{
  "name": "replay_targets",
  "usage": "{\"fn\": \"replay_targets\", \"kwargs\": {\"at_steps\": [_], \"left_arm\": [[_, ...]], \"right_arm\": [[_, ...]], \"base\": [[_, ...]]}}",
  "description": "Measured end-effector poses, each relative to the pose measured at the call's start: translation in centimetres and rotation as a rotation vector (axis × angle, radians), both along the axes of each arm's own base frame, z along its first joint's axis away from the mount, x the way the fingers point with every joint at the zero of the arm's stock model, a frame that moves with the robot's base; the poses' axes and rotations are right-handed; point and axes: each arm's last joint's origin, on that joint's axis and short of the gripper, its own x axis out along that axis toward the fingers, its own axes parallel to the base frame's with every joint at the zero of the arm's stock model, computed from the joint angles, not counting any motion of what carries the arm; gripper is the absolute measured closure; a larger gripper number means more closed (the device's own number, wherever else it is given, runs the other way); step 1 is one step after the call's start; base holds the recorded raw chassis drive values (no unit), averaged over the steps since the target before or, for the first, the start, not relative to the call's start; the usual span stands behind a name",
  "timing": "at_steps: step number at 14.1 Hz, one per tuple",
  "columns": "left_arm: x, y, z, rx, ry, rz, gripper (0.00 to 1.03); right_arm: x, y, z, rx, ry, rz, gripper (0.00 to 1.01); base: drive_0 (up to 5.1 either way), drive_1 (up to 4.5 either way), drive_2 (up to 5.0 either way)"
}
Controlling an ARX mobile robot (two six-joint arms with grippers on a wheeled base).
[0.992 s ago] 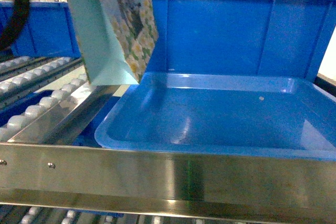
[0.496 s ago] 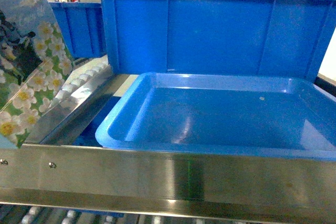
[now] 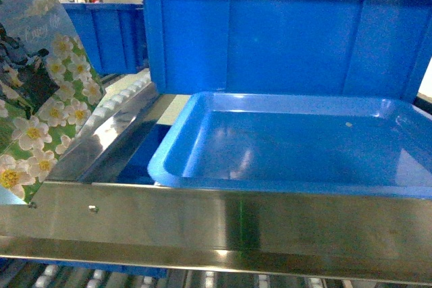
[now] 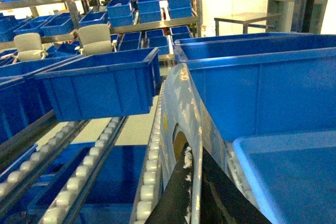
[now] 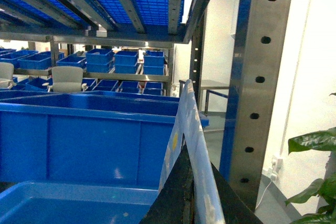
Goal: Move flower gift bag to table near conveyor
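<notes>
Pinching the flower gift bag (image 4: 181, 129) edge-on, my left gripper (image 4: 191, 182) has its dark fingers (image 4: 176, 195) closed on the paper at 6 o'clock of the left wrist view. My right gripper (image 5: 190, 192) clamps another edge of it, seen only from the right wrist. Neither gripper shows in the head view, where the bag sits at 9 o'clock over the conveyor (image 3: 128, 96), beside the blue tray (image 3: 304, 146).

Glossy printed paper gift bag (image 3: 40, 99), shiny steel conveyor (image 3: 223, 224), glossy plastic tray (image 3: 297, 146)
</notes>
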Motion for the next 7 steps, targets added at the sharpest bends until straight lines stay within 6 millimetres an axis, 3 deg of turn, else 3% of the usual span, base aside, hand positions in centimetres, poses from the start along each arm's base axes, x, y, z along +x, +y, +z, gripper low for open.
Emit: {"fn": "replay_targets", "kwargs": {"at_steps": [7], "left_arm": [[0.0, 0.01, -0.01, 0.0, 0.0, 0.001, 1.01]], "right_arm": [[0.01, 0.0, -0.07, -0.001, 0.005, 0.0, 0.99]], "base": [[0.0, 0.0, 0.0]]}}
